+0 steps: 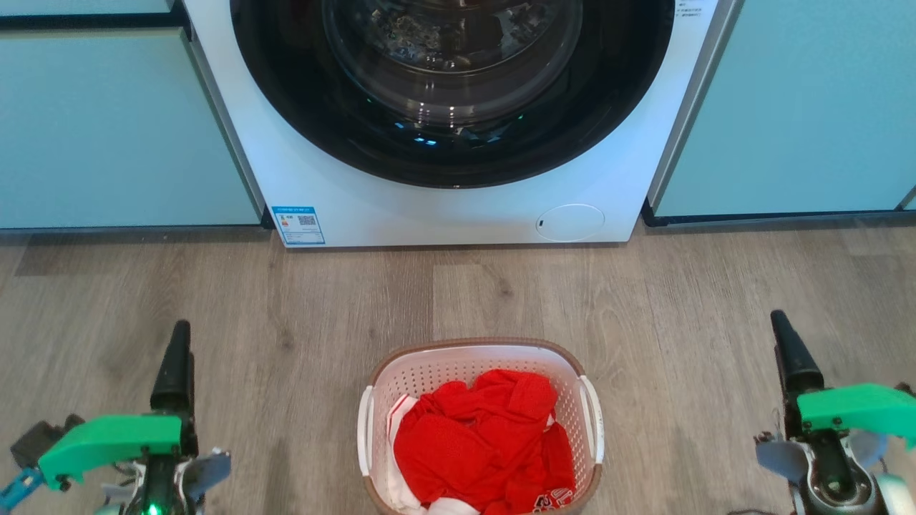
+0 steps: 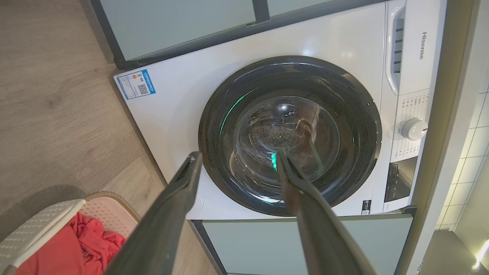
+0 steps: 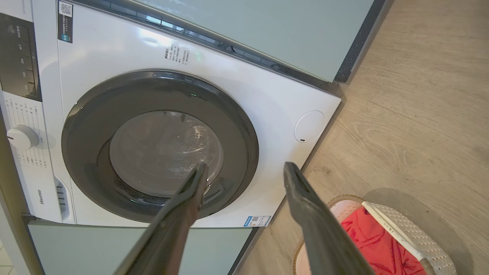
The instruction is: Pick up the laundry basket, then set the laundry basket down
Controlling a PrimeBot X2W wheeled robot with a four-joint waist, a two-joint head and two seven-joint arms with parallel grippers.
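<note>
Basket (image 1: 429,372) on floor (image 1: 286,300) before washer (image 1: 458,214), between hands, touching neither. Left hand (image 2: 238,154), right hand (image 3: 246,166) wide open, empty. Likely light, stiff plastic; red clothes (image 1: 479,443) soft inside. Grip side handles (image 1: 366,429), lift level.

We face a home laundry corner: a front-loading washer (image 1: 429,207) built between pale green cabinets (image 1: 107,129), wood-look floor (image 1: 286,300), a laundry basket (image 1: 429,368) of red clothes (image 1: 472,443).

White perforated brown-rimmed laundry basket (image 1: 429,373), red clothes (image 1: 479,443)
</note>
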